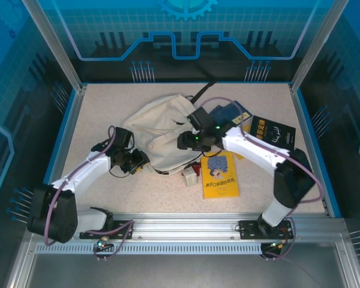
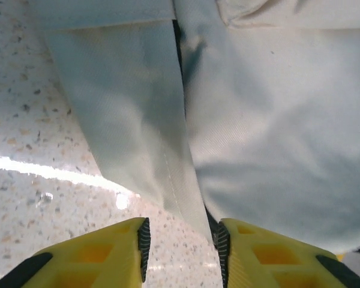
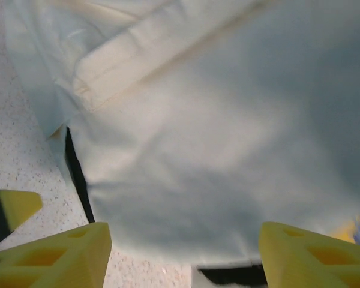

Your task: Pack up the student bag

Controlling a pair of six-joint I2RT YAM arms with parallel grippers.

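The student bag point(image 1: 159, 129) is a cream fabric backpack lying flat in the middle of the table, with a black strap running off behind it. My left gripper point(image 1: 138, 161) sits at the bag's near-left edge. In the left wrist view, the left gripper point(image 2: 181, 252) is open, bare table shows in the gap, and a hanging fold of the bag point(image 2: 138, 120) brushes the right pad. My right gripper point(image 1: 189, 141) hovers at the bag's right side. In the right wrist view, the right gripper point(image 3: 180, 252) is wide open over the bag's cloth point(image 3: 216, 132), holding nothing.
A yellow book point(image 1: 221, 175) lies near the front, right of the bag. A black book point(image 1: 273, 131) and a blue book point(image 1: 228, 113) lie behind it. A small white and red box point(image 1: 191, 176) sits by the bag's near edge. Blue walls ring the table.
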